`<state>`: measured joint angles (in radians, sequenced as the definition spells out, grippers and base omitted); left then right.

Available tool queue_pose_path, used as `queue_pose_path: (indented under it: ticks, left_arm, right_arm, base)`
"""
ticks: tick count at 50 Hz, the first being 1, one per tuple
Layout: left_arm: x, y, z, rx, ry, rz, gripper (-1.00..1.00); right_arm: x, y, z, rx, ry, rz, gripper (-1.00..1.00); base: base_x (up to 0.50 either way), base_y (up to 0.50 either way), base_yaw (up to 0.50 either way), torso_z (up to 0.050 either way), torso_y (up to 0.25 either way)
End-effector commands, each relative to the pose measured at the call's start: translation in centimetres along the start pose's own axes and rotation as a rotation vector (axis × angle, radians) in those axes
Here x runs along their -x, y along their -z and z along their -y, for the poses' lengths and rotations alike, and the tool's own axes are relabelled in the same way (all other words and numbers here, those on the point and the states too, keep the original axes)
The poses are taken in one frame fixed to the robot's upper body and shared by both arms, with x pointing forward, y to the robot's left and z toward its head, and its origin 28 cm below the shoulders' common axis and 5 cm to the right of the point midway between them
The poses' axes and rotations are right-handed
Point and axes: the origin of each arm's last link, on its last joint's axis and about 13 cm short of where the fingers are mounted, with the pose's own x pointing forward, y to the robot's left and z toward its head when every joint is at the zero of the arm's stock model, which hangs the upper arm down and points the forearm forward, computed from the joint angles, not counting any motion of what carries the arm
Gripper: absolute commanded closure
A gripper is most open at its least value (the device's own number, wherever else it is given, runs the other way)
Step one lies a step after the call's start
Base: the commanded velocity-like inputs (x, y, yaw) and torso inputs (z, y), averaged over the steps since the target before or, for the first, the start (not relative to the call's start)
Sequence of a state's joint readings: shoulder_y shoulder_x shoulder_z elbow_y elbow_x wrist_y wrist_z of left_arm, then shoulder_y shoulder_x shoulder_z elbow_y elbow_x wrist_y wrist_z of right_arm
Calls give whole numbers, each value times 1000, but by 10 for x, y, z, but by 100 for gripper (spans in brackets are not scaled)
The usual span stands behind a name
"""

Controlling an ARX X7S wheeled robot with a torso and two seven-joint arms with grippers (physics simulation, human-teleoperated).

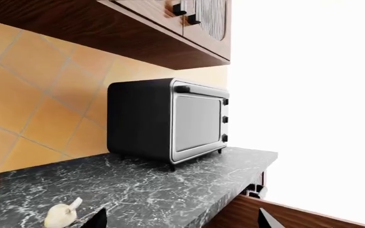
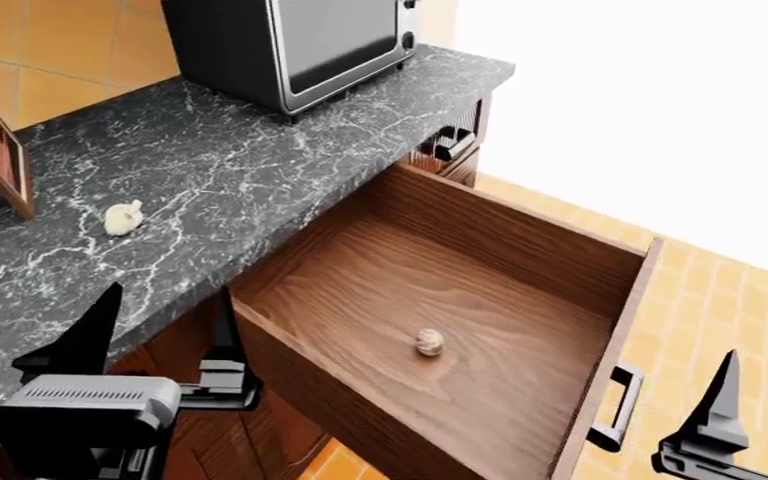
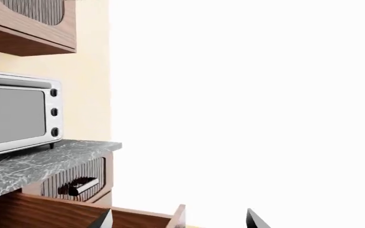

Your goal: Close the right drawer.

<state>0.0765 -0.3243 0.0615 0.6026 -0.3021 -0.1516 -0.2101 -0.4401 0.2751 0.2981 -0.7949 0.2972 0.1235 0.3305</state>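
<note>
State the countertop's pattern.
Dark grey countertop with white marble veining, clearest in the head view.

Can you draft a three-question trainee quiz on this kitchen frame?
1. True or false: the drawer is pulled out.
2. What lies on the drawer floor? A) a small round item B) a fork C) nothing
3. Fill in: the garlic rests on the ____.

Key: 1 true. 2 A. 3 counter, in front of the toaster oven. Both tools, left and right, hang free of the handle.
</note>
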Motion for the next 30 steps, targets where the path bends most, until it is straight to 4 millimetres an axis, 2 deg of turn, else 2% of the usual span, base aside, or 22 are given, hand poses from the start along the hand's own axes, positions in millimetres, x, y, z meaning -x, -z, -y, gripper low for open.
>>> queue_pose_path:
  ticks: [1, 19, 21, 23, 30]
  left_arm:
    - [2, -4, 1, -1, -2, 3, -100]
    - [-1, 0, 0, 4, -3, 5, -100]
    - [-1, 1, -1, 5, -3, 5, -100]
    - [-1, 1, -1, 4, -3, 5, -100]
    - [0, 1, 0, 3, 2, 8, -100]
  right_arm:
    - [1, 1, 0, -2, -4, -4, -100]
    - [2, 0, -2, 7, 0, -5, -100]
    - [1, 0, -2, 70, 11, -9, -100]
    - [1, 0, -3, 53, 4, -4, -100]
    - [1, -1, -4, 30, -36, 9, -100]
  base:
    - [0, 0, -500, 0, 0]
    - [0, 0, -475, 0, 0]
    - [0, 0, -143, 0, 0]
    - [0, 0, 0, 0, 0]
    - [445, 228, 0, 0, 0]
